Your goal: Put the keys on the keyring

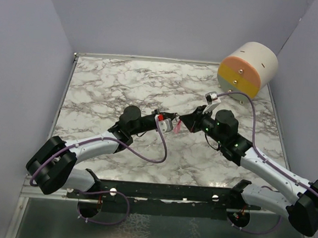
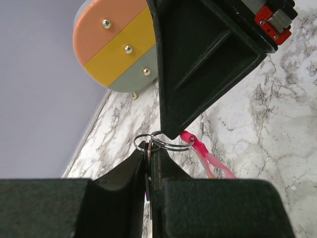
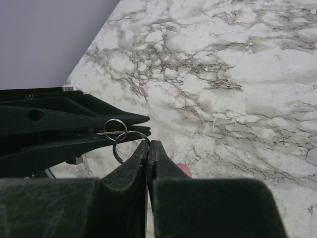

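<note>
My two grippers meet tip to tip above the middle of the marble table [image 1: 112,88]. My left gripper [image 2: 150,148] is shut on the thin dark key [image 2: 147,166], whose small metal loop [image 2: 141,142] sticks out above the fingertips. My right gripper [image 3: 149,146] is shut on the keyring's metal ring [image 3: 118,150]. The pink strip tag [image 2: 205,153] hangs from that ring. The key's loop [image 3: 115,127] and the keyring's ring overlap; I cannot tell if they are linked. In the top view the left gripper [image 1: 170,121], pink tag [image 1: 176,126] and right gripper [image 1: 187,122] sit close together.
A round drum [image 1: 248,68] with a pink, yellow and grey striped face and small knobs stands at the back right corner; it also shows in the left wrist view [image 2: 116,44]. Grey walls close in the table on three sides.
</note>
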`<state>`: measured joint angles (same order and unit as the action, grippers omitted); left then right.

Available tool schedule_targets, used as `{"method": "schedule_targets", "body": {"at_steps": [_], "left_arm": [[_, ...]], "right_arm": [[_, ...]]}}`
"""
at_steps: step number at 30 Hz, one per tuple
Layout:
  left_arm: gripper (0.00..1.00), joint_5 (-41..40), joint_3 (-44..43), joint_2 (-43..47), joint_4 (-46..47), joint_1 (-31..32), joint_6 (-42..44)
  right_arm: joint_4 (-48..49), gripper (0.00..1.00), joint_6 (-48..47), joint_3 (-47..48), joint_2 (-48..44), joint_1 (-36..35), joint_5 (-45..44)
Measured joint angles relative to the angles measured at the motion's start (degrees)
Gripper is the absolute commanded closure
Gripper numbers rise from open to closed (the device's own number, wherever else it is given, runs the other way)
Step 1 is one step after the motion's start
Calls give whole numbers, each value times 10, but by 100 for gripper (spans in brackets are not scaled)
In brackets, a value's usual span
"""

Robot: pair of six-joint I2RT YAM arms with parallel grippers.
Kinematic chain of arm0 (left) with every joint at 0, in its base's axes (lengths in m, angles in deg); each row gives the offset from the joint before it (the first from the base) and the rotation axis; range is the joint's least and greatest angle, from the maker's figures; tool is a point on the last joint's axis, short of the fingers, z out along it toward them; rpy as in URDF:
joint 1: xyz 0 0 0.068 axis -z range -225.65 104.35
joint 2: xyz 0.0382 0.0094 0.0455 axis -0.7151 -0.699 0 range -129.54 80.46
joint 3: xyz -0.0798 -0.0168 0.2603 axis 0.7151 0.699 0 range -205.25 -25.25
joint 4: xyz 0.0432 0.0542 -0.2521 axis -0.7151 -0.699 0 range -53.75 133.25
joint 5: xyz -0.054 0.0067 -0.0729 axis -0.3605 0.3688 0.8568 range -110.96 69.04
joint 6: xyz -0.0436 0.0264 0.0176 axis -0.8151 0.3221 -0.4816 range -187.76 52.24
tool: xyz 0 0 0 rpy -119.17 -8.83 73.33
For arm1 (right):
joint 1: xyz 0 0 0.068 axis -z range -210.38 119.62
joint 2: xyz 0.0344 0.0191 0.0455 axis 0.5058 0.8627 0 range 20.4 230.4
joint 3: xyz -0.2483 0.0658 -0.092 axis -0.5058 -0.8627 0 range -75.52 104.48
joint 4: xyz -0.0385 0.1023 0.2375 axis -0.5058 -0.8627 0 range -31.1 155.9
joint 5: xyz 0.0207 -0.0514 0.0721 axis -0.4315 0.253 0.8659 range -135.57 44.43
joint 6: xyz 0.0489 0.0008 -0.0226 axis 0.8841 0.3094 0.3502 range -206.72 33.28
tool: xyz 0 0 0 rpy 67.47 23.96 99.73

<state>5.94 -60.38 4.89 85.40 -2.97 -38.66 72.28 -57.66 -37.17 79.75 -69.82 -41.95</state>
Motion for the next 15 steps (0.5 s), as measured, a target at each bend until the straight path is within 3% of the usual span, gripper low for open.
{"method": "schedule_targets", "body": {"at_steps": [15], "left_arm": [[100, -15, 0, -2, 10, 8, 12]], "right_arm": [[7, 99, 38, 0, 0, -3, -49]]}}
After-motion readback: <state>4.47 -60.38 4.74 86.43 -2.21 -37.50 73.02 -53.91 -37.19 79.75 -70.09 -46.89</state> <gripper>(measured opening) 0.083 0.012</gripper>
